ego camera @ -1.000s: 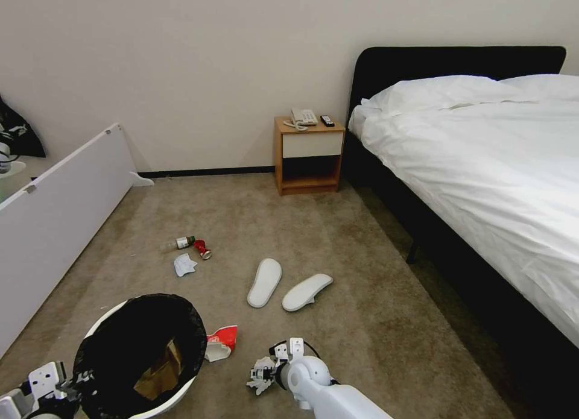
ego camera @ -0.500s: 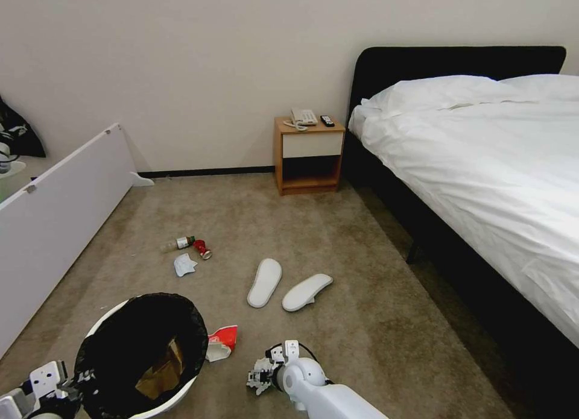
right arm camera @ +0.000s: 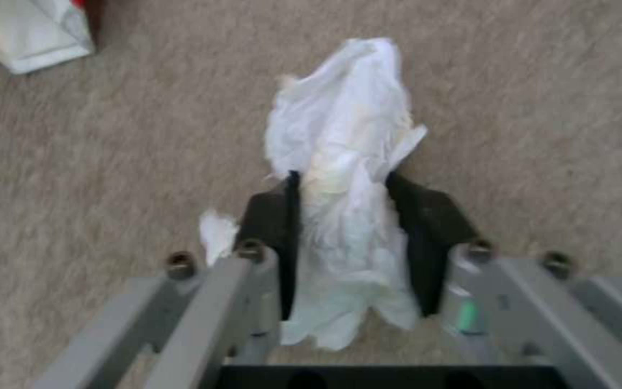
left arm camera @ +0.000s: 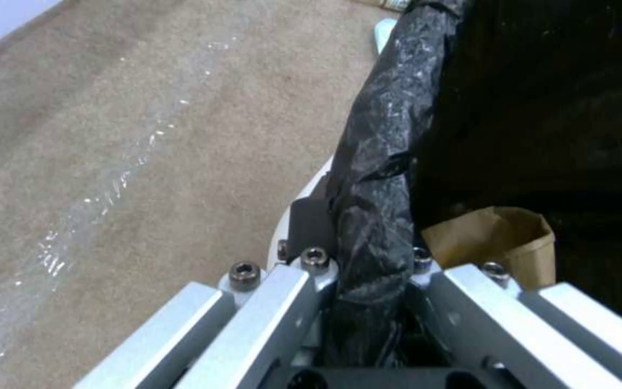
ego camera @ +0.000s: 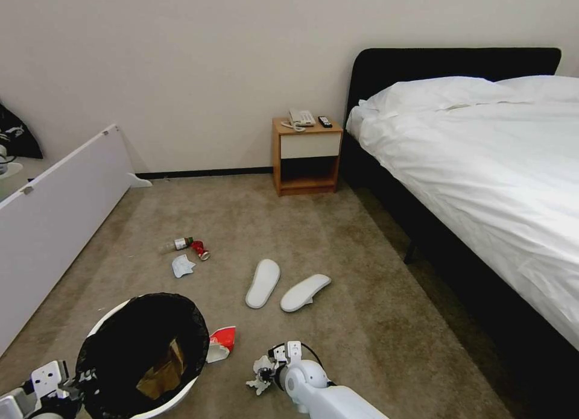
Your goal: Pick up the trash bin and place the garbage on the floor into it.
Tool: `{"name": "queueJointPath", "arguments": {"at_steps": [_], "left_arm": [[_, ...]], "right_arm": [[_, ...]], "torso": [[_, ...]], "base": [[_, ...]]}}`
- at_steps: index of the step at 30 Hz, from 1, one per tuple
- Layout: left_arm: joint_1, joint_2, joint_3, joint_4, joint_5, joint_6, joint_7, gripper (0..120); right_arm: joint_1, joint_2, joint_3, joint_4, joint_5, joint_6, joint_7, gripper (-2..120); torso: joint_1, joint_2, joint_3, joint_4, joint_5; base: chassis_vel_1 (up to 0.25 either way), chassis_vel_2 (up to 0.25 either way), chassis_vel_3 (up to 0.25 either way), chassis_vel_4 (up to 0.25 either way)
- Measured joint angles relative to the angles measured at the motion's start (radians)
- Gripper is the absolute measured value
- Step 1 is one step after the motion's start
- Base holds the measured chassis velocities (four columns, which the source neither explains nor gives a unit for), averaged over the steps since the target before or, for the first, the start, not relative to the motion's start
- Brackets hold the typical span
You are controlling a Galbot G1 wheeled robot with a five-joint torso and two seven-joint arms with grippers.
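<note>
One bin [ego camera: 145, 355] stands on the carpet [ego camera: 362, 322] at the near left, white with a black bag over its rim, and one brown paper bag [ego camera: 161, 371] lies inside it. On the floor I count two white slippers [ego camera: 263, 283] side by side mid-room, one red-white carton [ego camera: 221, 343] touching the bin's right side, and farther left a close group: one clear bottle [ego camera: 175, 245], one crushed red can [ego camera: 201, 250], one white mask [ego camera: 181, 266].

The left claw [left arm camera: 369, 270] reaches in low from the near-left corner and is clamped on the bin's rim, one finger outside the wall, the other inside against the bag. The right arm stretches forward low over the carpet just right of the carton; the right claw [right arm camera: 351, 216] pinches one crumpled white paper [right arm camera: 343, 178] between its dark fingers [right arm camera: 271, 216].

The left wrist view shows the black bag over the bin's rim between the fingers up close; the right wrist view shows the grip on the paper, which the head view leaves too small to tell.
</note>
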Motion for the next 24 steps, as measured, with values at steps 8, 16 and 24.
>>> {"name": "queueJointPath", "arguments": {"at_steps": [8,16,24], "left_arm": [[-0.002,-0.005,0.006,0.008,0.003,0.0,0.0,2],[-0.001,-0.007,0.013,0.009,0.005,0.0,-0.001,2],[0.003,-0.005,0.026,0.0,-0.005,0.0,-0.005,2]], "right_arm": [[-0.018,-0.017,-0.012,0.02,0.005,0.0,-0.003,1],[-0.043,-0.096,-0.021,0.164,0.053,-0.018,0.032,0],[-0.046,-0.235,0.018,0.457,0.084,0.024,0.071,0]], "torso": [[0.0,0.0,0.0,0.0001,0.0005],[0.0,0.0,0.0,-0.0005,-0.0001],[0.0,0.0,0.0,-0.0004,0.0]], "base": [[0.0,0.0,0.0,0.0],[0.0,0.0,0.0,0.0],[0.0,0.0,0.0,0.0]]}}
